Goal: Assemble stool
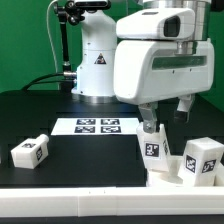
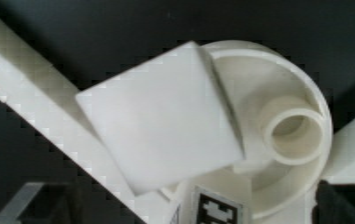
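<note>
**Open gripper above an upright stool leg**

The two-finger gripper (image 1: 167, 120) hangs at the right of the exterior view with its jaws spread wide, clamping nothing. Just beneath its finger on the exterior view's left stands a white blocky plastic leg with a black-and-white square tag (image 1: 152, 146). It is upright, long axis vertical, tag facing the camera. A second tagged white leg (image 1: 203, 158) stands near it at lower right. A third tagged leg (image 1: 30, 151) lies well apart at lower left, long axis roughly level. In the wrist view, a leg's plain face covers part of the white round ring-like seat (image 2: 277, 125), beside the white L-shaped rail (image 2: 23, 85). The black table (image 1: 100, 165) carries the marker board (image 1: 98, 126); the backdrop (image 1: 25, 40) is greenish.
</note>
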Robot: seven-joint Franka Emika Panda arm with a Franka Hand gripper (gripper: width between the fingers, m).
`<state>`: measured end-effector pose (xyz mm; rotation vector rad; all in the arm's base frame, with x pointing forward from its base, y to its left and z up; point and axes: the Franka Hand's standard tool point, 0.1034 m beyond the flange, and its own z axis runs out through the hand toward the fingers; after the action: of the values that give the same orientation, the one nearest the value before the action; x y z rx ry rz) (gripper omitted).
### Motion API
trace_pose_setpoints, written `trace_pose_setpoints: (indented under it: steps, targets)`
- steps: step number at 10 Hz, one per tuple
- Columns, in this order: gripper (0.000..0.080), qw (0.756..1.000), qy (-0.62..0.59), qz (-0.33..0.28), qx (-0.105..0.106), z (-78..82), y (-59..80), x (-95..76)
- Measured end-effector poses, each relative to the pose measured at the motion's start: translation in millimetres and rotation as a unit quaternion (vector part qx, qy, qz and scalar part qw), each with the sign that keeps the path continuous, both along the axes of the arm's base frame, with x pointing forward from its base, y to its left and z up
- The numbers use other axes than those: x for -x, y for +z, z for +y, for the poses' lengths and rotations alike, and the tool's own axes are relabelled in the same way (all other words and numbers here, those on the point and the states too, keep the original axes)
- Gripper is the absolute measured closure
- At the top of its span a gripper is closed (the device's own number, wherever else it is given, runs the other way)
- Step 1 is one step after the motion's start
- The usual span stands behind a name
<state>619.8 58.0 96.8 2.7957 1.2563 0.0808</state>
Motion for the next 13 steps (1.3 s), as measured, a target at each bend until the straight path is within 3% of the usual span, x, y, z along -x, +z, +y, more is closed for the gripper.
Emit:
trace_pose_setpoints:
  steps: [3,6,8,9,10,13]
  targets:
    - [0.0151,0.998,0.068,0.006,0.016,-5.4,-3.4,1.1]
    - [0.0151,0.998,0.056,0.012,0.016,-15.6,-10.3,4.5]
    - [0.0385,0.998,0.055,0.011,0.017,-16.6,-10.9,4.7]
    - [0.0385,0.998,0.055,0.011,0.017,-17.0,-11.0,4.7]
    - [0.0465,0.998,0.055,0.011,0.017,-17.4,-11.0,4.7]
    - [0.0465,0.999,0.040,0.010,0.016,-17.9,-11.0,4.7]
